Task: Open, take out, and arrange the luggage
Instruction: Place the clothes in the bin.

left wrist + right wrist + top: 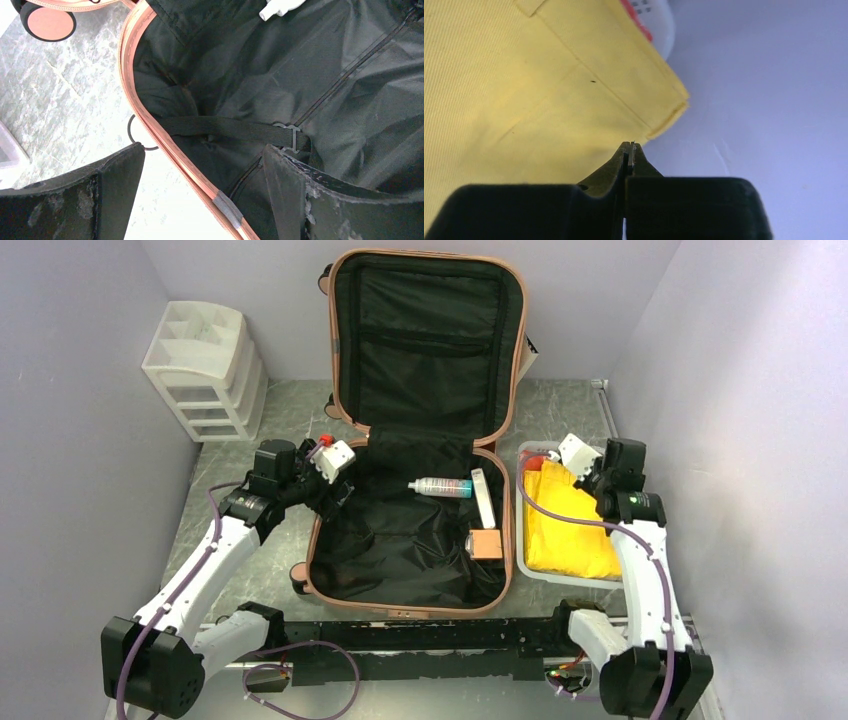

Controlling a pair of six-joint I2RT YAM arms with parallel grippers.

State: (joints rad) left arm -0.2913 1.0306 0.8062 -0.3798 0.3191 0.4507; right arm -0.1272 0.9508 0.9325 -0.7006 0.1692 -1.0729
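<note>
The salmon-pink luggage (512,540) lies open, its lid (425,335) standing up at the back and black lining showing in both halves. In the lower half rest a spray bottle (442,486), a white oblong box (484,497) and a small orange-brown box (486,544). My left gripper (338,490) is open and straddles the luggage's left rim (165,137), one finger (120,170) outside over the table, the other (285,170) over the lining near a black strap (230,127). My right gripper (630,146) is shut and empty, just above a folded yellow cloth (524,90).
The yellow cloth (570,525) fills a white tray (524,455) right of the luggage, with a white-and-red item (654,20) at its far end. A white drawer unit (205,370) stands at the back left. Purple walls close in on both sides. A luggage wheel (47,22) shows on the table.
</note>
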